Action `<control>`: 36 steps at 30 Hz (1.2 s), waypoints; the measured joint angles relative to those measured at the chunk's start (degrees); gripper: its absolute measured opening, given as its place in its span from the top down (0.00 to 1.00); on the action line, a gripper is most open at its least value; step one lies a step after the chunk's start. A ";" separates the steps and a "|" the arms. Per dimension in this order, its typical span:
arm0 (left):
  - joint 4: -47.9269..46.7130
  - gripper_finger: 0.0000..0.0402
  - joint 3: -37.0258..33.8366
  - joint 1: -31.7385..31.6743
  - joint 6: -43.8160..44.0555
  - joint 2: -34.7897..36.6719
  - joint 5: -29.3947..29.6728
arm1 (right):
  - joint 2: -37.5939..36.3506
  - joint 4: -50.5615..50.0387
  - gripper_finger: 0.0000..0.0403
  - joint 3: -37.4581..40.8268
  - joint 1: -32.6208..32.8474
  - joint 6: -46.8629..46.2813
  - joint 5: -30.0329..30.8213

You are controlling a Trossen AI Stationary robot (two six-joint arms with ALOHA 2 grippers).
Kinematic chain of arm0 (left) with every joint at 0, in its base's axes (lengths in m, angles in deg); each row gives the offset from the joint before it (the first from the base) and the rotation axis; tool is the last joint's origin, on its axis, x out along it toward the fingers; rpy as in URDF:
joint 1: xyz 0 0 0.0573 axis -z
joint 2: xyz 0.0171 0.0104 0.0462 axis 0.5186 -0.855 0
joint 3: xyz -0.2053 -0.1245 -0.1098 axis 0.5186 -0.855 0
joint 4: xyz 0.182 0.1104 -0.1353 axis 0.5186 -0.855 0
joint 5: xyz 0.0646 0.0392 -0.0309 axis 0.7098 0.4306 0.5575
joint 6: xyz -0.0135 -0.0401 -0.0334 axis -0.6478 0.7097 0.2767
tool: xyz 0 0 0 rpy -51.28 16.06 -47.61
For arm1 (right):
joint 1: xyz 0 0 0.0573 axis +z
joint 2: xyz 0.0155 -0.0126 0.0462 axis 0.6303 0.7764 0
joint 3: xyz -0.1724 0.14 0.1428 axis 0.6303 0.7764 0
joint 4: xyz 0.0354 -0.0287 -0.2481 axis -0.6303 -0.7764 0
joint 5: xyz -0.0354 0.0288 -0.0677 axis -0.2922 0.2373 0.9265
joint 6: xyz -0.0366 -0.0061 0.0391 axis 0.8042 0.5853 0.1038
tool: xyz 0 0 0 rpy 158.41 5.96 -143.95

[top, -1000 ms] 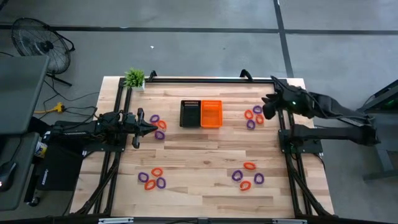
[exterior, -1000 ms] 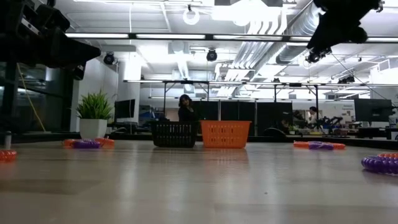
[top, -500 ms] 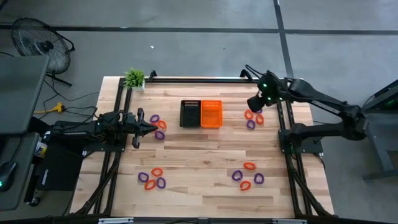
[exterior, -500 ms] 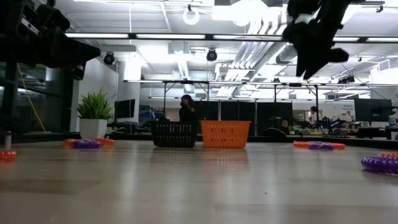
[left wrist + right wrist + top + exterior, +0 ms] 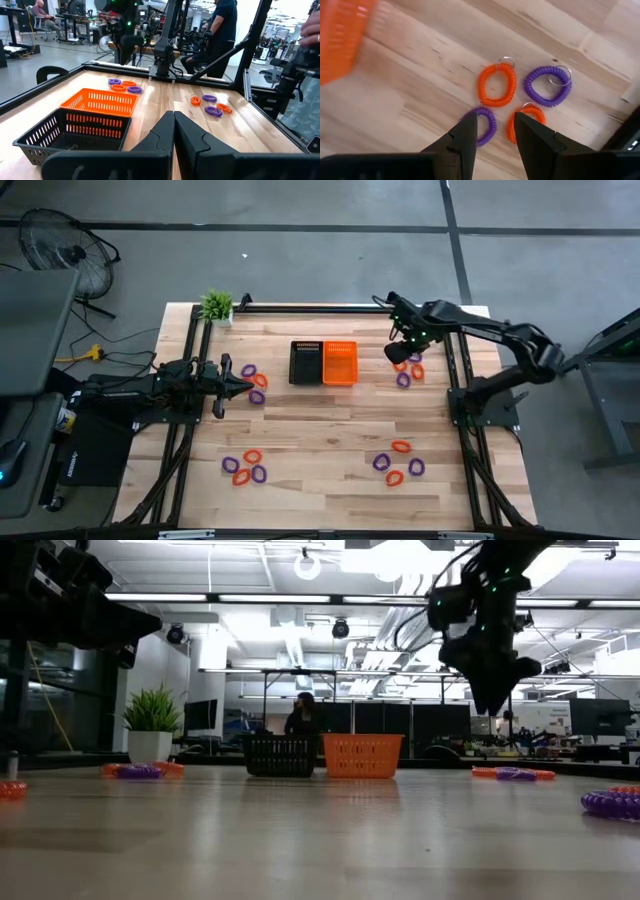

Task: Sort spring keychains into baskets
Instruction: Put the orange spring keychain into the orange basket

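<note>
I hold my right gripper (image 5: 492, 131), fingers spread, above the coiled orange and purple spring keychains (image 5: 497, 85) to straddle one.

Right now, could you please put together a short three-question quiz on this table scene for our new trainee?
1. True or false: the orange basket stands touching the black basket.
2. Multiple choice: the right pincer hangs over a cluster of spring keychains. How many lie in that cluster? A) two B) four C) six
3. Fill in: the left pincer is ___, and it holds nothing.

Key: 1 true; 2 B, two orange and two purple; 3 shut.
</note>
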 joint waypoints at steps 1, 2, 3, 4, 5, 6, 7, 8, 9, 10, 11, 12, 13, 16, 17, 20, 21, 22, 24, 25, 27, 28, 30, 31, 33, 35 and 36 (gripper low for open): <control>0.02 1.00 0.00 0.00 0.00 -0.02 0.02 | 0.96 0.01 0.69 0.00 0.19 -0.08 0.04; 0.02 1.00 0.00 -0.02 0.00 0.00 0.00 | 1.90 0.10 0.69 0.00 0.41 -0.08 0.13; 0.02 1.00 0.00 -0.02 0.00 -0.02 0.00 | 2.86 0.30 0.69 0.00 0.52 -0.02 0.42; 0.02 1.00 0.00 0.00 0.00 0.00 0.00 | 3.89 0.75 0.69 0.00 0.78 0.10 1.08; 0.02 1.00 0.00 0.00 0.00 -0.01 0.02 | 4.90 1.24 0.69 0.00 1.08 0.21 1.68; 0.02 1.00 0.00 -0.01 0.00 0.00 0.02 | 5.79 1.51 0.69 0.00 1.40 0.27 1.76; 0.02 1.00 0.00 0.00 0.00 0.00 0.01 | 6.65 1.77 0.69 0.02 1.68 0.27 1.80; 0.01 1.00 0.00 -0.02 0.00 -0.01 0.00 | 7.47 2.07 0.69 0.00 1.88 0.23 1.68; 0.02 1.00 0.00 0.00 0.00 0.00 0.02 | 8.30 2.36 0.69 0.00 2.03 -0.16 1.59; 0.01 1.00 0.00 -0.02 0.00 -0.02 0.00 | 9.21 2.68 0.69 0.01 2.07 -0.78 1.49; 0.00 1.00 0.00 -0.02 0.00 -0.02 0.00 | 10.08 2.97 0.69 0.02 2.09 -1.66 1.45; 0.02 1.00 0.00 -0.02 0.00 0.00 0.02 | 10.93 3.30 0.69 0.02 2.09 -2.55 1.41; 0.02 1.00 0.00 0.00 0.00 -0.02 0.02 | 11.72 3.64 0.69 0.00 2.09 -3.11 1.41; 0.00 1.00 0.00 -0.02 0.00 0.00 0.01 | 13.82 4.71 0.69 0.02 2.07 -3.21 1.21; 0.00 1.00 0.00 -0.01 0.00 -0.01 0.01 | 14.37 5.03 0.69 0.02 2.07 -3.21 1.08; 0.01 1.00 0.00 -0.02 0.00 0.00 0.00 | 15.91 5.53 0.69 0.02 1.87 -3.19 0.99; 0.00 1.00 0.00 -0.02 0.00 -0.02 0.02 | 16.35 5.68 0.69 0.02 1.80 -3.21 1.02; 0.00 1.00 0.00 -0.02 0.00 -0.02 0.02 | 16.67 5.92 0.69 0.02 1.69 -3.21 1.06; 0.01 1.00 0.00 -0.01 0.00 0.00 0.00 | 16.91 7.40 0.69 0.58 1.43 -3.21 0.95; 0.00 1.00 0.00 -0.01 0.00 0.00 0.00 | 16.91 8.63 0.69 1.23 1.41 -3.21 0.58; 0.02 1.00 0.00 -0.02 0.00 0.00 0.00 | 16.91 10.91 0.69 2.85 1.37 -3.23 -0.21; 0.01 1.00 0.00 -0.01 0.00 -0.02 0.00 | 16.93 11.60 0.69 3.58 1.39 -3.21 -0.67; 0.02 1.00 0.00 -0.02 0.00 -0.02 0.02 | 16.87 13.33 0.69 4.85 1.44 -3.27 -1.20; 0.01 1.00 0.00 -0.01 0.00 -0.02 0.01 | 16.71 14.13 0.69 5.51 1.42 -3.48 -1.36; 0.02 1.00 0.00 -0.02 0.00 0.00 0.00 | 16.60 14.94 0.69 6.47 1.41 -4.43 -1.55; 0.00 1.00 0.00 -0.02 0.00 0.00 0.02 | 16.62 15.40 0.69 7.01 1.44 -4.47 -1.51; 0.02 1.00 0.00 -0.01 0.00 -0.02 0.01 | 16.63 15.43 0.69 7.03 1.44 -4.40 -1.50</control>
